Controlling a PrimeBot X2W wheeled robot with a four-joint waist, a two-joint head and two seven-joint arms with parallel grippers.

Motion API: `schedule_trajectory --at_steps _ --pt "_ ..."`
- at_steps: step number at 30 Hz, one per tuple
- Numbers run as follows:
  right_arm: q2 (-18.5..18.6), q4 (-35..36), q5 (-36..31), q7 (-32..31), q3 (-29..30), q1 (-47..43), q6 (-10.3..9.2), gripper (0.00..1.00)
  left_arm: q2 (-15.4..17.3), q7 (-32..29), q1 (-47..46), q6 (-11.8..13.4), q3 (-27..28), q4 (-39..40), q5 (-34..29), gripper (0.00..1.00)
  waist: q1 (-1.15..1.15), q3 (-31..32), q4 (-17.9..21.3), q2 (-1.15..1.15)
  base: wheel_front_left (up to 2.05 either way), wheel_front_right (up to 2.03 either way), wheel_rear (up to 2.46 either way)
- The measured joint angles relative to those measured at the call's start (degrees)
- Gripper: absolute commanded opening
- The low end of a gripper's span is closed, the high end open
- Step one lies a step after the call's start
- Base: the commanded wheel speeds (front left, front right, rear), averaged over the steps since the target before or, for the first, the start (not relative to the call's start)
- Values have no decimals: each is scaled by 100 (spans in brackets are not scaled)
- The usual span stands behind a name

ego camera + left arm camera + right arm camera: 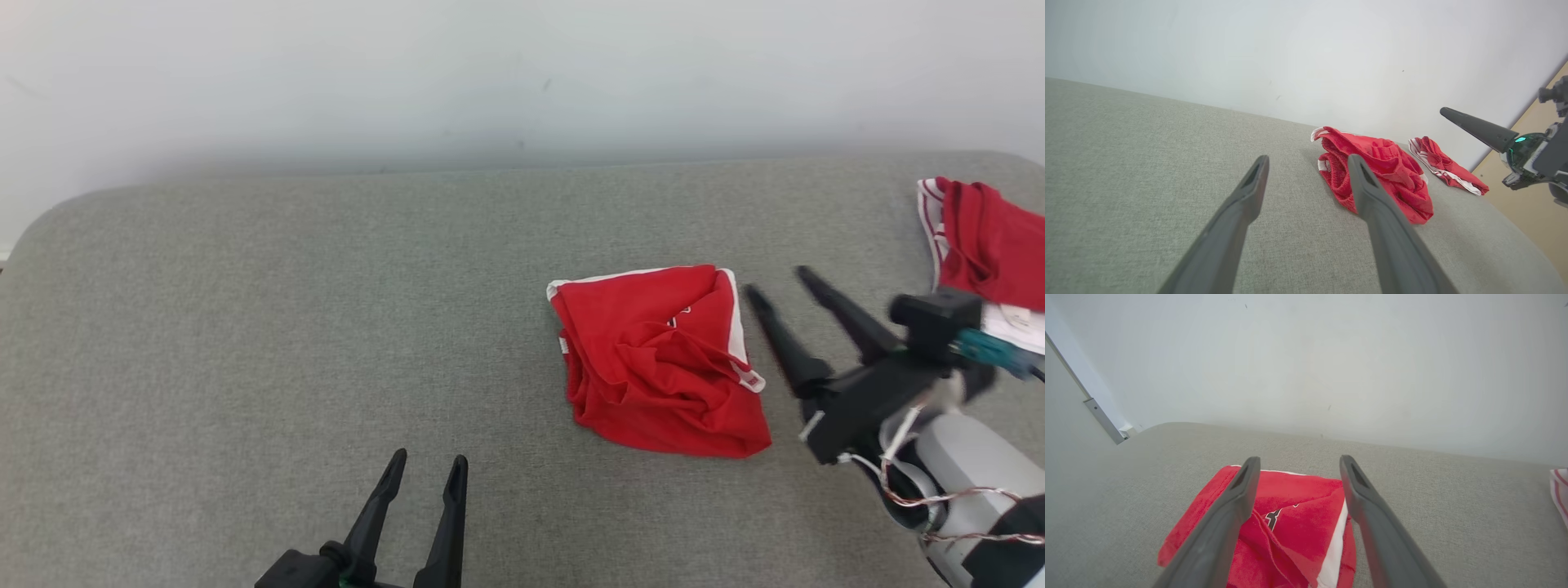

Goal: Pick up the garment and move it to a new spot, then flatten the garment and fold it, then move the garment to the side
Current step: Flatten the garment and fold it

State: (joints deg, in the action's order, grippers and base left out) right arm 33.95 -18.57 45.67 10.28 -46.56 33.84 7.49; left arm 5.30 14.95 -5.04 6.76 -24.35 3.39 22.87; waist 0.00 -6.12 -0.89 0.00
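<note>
The garment [661, 359] is a red cloth with white trim, lying in a rumpled, roughly folded heap on the grey cushion right of centre; it also lies ahead in the left wrist view [1384, 171] and under the fingers in the right wrist view [1290, 522]. My right gripper [775, 283] stands open just to its right, fingers pointing up and left, nothing between them, raised above the cloth [1298, 465]. At the bottom of the head view my left gripper [429, 467] is open and empty, well left of the garment [1308, 161].
A second red and white cloth [984, 245] lies at the cushion's far right edge, also in the left wrist view [1445, 165]. The grey cushion [245, 327] stretches wide to the left. A pale wall runs along the back.
</note>
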Motion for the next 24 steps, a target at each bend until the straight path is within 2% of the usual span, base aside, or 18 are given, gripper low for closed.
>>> schedule_trajectory --at_steps 4,10,11,12,18,24 --pt "-212 -416 -377 356 691 -409 0 100 19 1 40 92 63 48 -48 100 0 70 91 0 0 0 0" --pt "-736 -724 -973 463 1642 -1184 0 100 38 5 126 149 127 152 -172 100 0 122 206 0 0 0 0" --pt "-835 -717 -1046 463 1730 -1294 0 30 41 5 133 149 126 162 -193 100 0 118 217 0 0 0 0" --pt "-960 -732 -1154 466 1778 -1444 0 0 41 5 134 148 116 181 -227 100 0 95 224 0 0 0 0" --pt "-1133 -1173 -1145 467 1727 -1452 0 0 32 5 123 91 67 196 -309 100 0 -3 174 0 0 0 0" --pt "-1230 -1580 -836 396 1313 -1034 0 0 22 5 99 38 68 192 -310 100 1 -119 74 0 0 0 0"
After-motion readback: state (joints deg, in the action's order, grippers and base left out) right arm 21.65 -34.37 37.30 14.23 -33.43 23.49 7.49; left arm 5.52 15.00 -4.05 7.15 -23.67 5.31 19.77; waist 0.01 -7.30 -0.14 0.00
